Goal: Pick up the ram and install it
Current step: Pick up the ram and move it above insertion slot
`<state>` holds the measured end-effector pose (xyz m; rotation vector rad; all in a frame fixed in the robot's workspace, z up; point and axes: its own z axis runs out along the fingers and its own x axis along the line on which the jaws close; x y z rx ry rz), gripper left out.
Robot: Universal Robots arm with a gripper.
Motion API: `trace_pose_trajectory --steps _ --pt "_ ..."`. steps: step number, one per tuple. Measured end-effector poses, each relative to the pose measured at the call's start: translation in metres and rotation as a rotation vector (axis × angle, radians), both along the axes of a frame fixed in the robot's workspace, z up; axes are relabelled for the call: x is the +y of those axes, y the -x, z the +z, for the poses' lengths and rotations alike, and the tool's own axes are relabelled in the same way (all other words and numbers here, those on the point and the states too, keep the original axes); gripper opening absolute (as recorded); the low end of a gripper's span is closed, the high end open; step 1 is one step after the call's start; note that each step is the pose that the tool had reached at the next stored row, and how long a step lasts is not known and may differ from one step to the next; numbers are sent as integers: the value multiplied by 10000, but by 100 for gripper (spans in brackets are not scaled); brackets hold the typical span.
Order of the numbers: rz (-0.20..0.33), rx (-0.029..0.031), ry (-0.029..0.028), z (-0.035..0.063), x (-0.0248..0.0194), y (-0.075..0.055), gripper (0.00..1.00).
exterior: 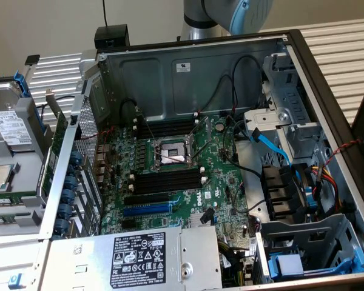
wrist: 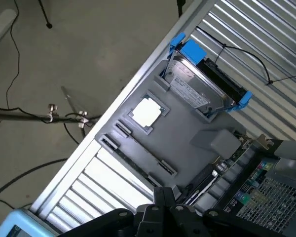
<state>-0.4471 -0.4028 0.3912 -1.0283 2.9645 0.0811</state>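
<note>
The ram [wrist: 129,159] seems to be the long thin dark stick lying in a groove of the grey parts tray [wrist: 197,128], beside the open computer case. My gripper [wrist: 163,201] hangs above the tray's near end, well away from that stick; its black fingers are together with nothing between them. In the exterior view the tray [exterior: 30,154] stands at the left of the case. On the green motherboard [exterior: 221,167], black memory slots [exterior: 167,179] lie on the near side of the processor socket [exterior: 170,155], and more slots [exterior: 168,127] lie behind it.
A hard drive in a blue caddy [wrist: 200,81] and a square silver chip [wrist: 147,111] also sit on the tray. Inside the case are a blue expansion slot [exterior: 147,209], loose black cables [exterior: 242,115], a blue data cable [exterior: 273,145] and the power supply [exterior: 139,257].
</note>
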Motion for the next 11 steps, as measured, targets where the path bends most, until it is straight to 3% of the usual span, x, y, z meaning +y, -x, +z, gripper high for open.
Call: trace_pose_trajectory --steps 11 --pt "1989 1 7 -3 0 1 11"
